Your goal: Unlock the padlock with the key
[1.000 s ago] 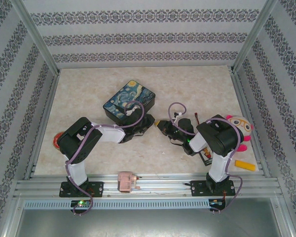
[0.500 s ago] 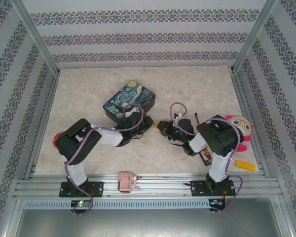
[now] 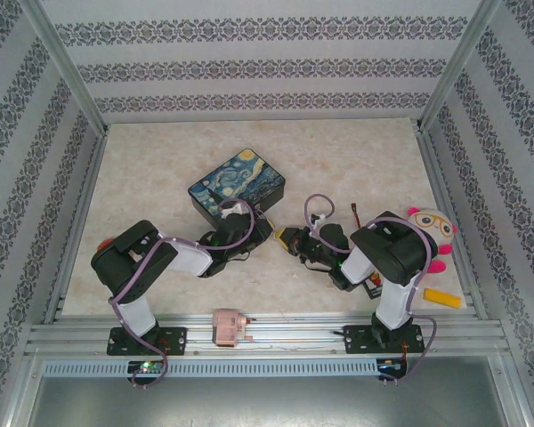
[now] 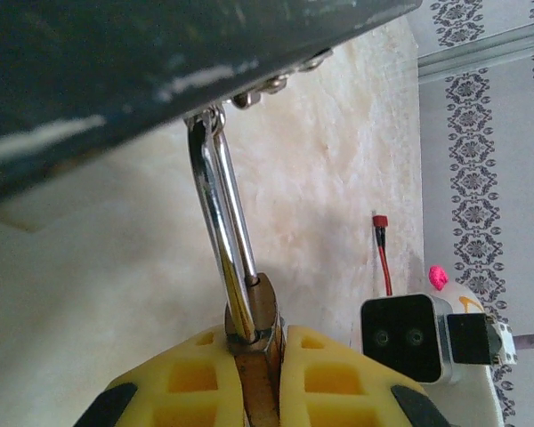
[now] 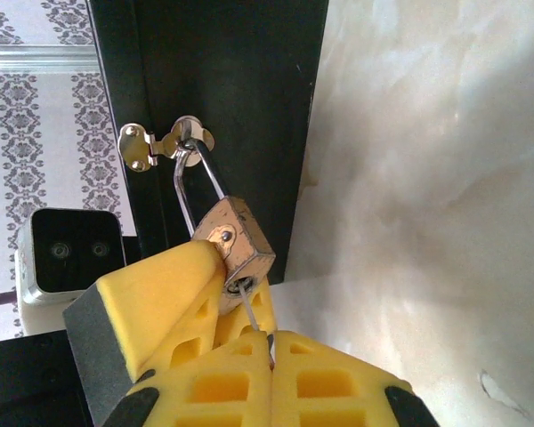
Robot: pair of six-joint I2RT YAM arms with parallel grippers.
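Frame centre: the padlock [image 5: 236,242], hung on the hasp [image 5: 165,147] of the dark box [image 5: 222,80], is pinched by the left hand [image 4: 260,356]. The right hand [image 5: 269,351] nips the key [image 5: 252,318], tip at the keyhole [image 5: 240,285]. An off-axis twist could bend the thin shaft or slip the grip.

The box [image 3: 237,184] sat in the middle of the table [image 3: 356,160], behind both arms. The padlock [image 5: 238,242] hung from the hasp [image 5: 165,145] on its near wall, with the left gripper [image 4: 265,374] to its left and the right gripper [image 5: 271,347] to its right. A plush toy [image 3: 432,233] lay by the table's right edge.
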